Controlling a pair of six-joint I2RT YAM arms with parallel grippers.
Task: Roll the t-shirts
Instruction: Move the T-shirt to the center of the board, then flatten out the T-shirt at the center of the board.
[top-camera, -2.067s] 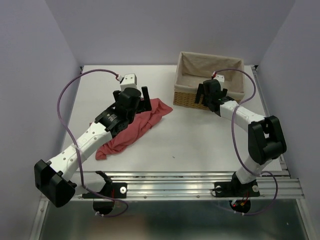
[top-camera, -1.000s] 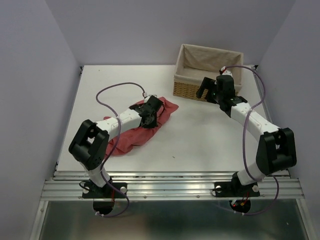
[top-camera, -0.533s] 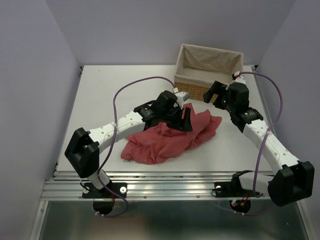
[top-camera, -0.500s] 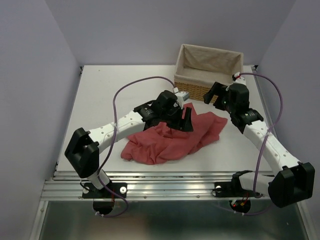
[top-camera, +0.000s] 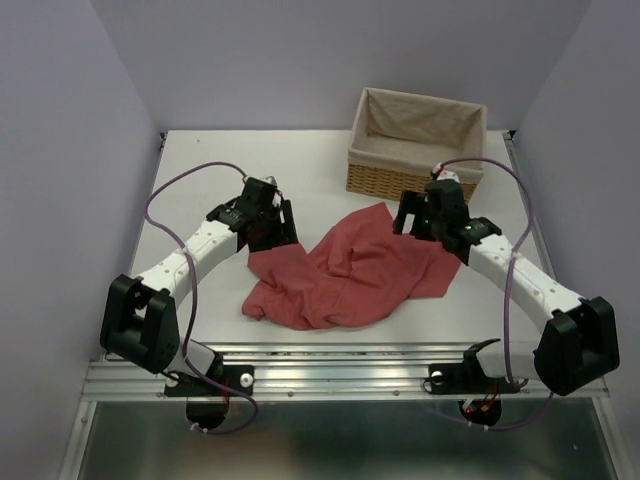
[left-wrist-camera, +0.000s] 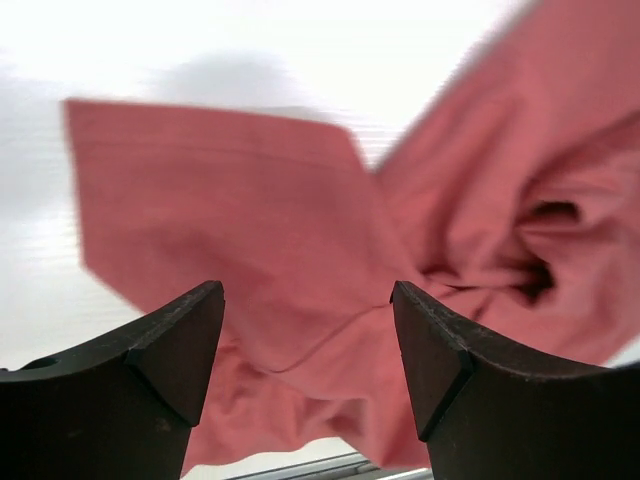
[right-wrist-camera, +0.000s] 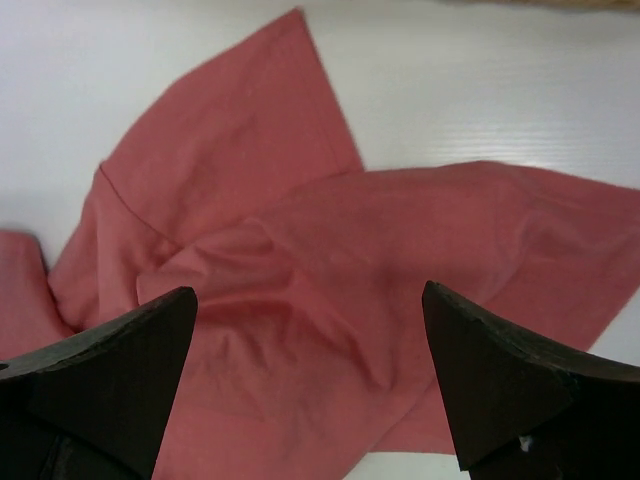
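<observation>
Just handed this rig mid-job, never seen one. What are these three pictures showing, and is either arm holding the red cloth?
Two robot arms are bolted to the near edge of a white table. The wide picture looks down from above and behind them: left arm on the left, right arm on the right. The other two come from a camera on each wrist; the dark wedges at the bottom are that arm's own jaws. A crumpled salmon-red t-shirt lies on the table, a lined wicker basket behind it. Both pairs of jaws stand open above the shirt; nothing is held.
</observation>
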